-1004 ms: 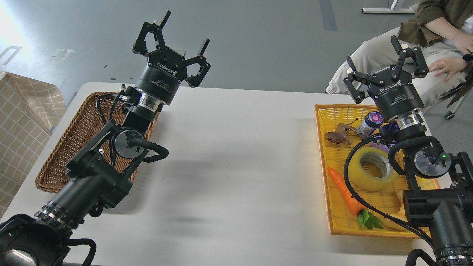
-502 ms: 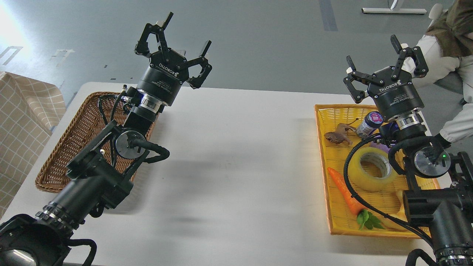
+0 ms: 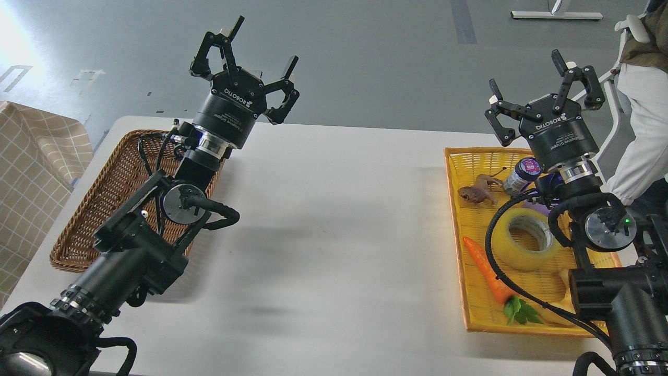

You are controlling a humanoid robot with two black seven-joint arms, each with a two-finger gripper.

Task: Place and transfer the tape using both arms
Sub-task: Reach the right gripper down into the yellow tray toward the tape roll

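Tape: the roll of translucent yellow packing tape lies flat in the yellow woven tray, grey-white core facing up, untouched by either gripper.
Tape's neighbours: a toy carrot with green leaves just to its left; a brown toy animal and a small jar with a purple lid farther back in the tray.
Right gripper: raised above the tray's far end, fingers spread, holding nothing.
Right arm: its cable crosses in front of the tape's left edge.
Left gripper: raised above the table's far left, fingers spread, empty.
Brown wicker basket: at the table's left side, under the left arm.
White table: bears tray and basket, well apart.
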